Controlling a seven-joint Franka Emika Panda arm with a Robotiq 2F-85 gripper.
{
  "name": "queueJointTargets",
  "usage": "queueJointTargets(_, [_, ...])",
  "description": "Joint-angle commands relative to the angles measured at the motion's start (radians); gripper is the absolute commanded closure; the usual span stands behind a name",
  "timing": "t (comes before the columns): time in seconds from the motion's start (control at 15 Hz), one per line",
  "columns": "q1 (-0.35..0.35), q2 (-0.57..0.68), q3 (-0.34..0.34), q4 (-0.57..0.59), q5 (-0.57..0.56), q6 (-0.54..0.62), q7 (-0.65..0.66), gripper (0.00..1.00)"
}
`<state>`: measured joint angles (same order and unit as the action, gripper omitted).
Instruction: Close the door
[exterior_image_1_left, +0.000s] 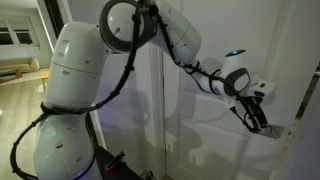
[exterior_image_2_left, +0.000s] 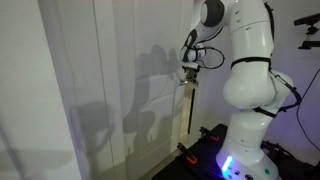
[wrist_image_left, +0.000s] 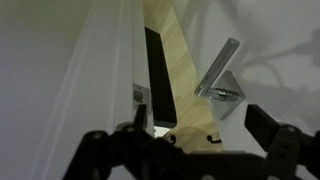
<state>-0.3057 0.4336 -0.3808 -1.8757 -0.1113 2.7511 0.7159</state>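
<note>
Pincer (wrist_image_left: 190, 140) spread apart at door (exterior_image_2_left: 110, 90) edge; silver lever handle (wrist_image_left: 220, 68) just beyond, per wrist view.

The arm (exterior_image_1_left: 75, 65) wears glossy white rounded shells, filling the left of an exterior view; black rings mark its joints; a black cable (exterior_image_1_left: 125, 72) loops alongside; a blue light (exterior_image_1_left: 235, 53) glows upper right; the claw (exterior_image_1_left: 258, 115) is black.
</note>
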Motion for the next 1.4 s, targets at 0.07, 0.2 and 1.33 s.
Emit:
queueJointTargets(0.07, [0.014,0.100,-0.016,0.100,0.071,0.015,-0.029,0.00])
queueJointTargets(0.2, [0.015,0.133,-0.020,0.124,0.080,0.028,-0.030,0.00])
queueJointTargets(1.33, [0.011,0.332,-0.014,0.241,0.160,0.147,-0.071,0.00])
